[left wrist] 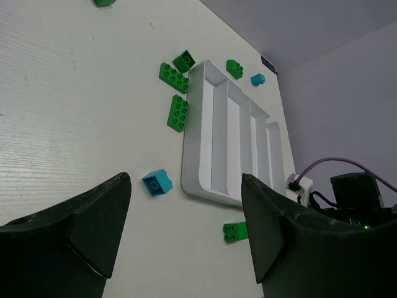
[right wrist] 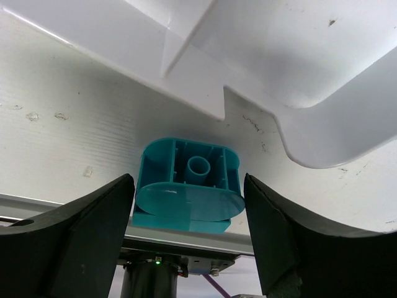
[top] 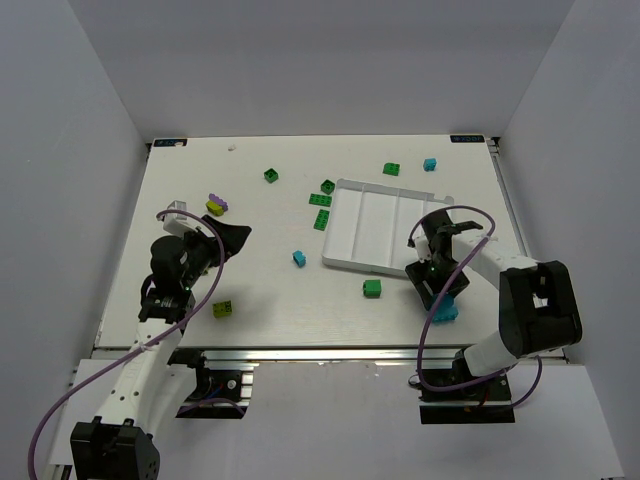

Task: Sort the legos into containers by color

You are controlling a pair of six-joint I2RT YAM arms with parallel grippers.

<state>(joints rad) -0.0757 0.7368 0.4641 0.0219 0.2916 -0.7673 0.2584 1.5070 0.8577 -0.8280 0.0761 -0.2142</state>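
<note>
A cyan lego (right wrist: 188,186) lies on its side, hollow underside toward the right wrist camera, just off the near right corner of the white tray (right wrist: 298,74). My right gripper (right wrist: 188,180) stands open with a finger close on each side of it; in the top view the gripper (top: 440,293) is above that lego (top: 447,312). My left gripper (left wrist: 186,180) hangs open and empty over the left of the table (top: 235,240). Another cyan lego (left wrist: 157,182) and a green one (left wrist: 234,231) lie ahead of it. The tray's compartments (top: 385,228) look empty.
Dark green legos (top: 320,199) (top: 271,175) (top: 391,169) and a cyan one (top: 429,165) lie left of and behind the tray. A lime lego (top: 224,309) sits near the left arm, and a purple and lime pair (top: 217,205) at far left. The table's front edge runs close behind the right gripper.
</note>
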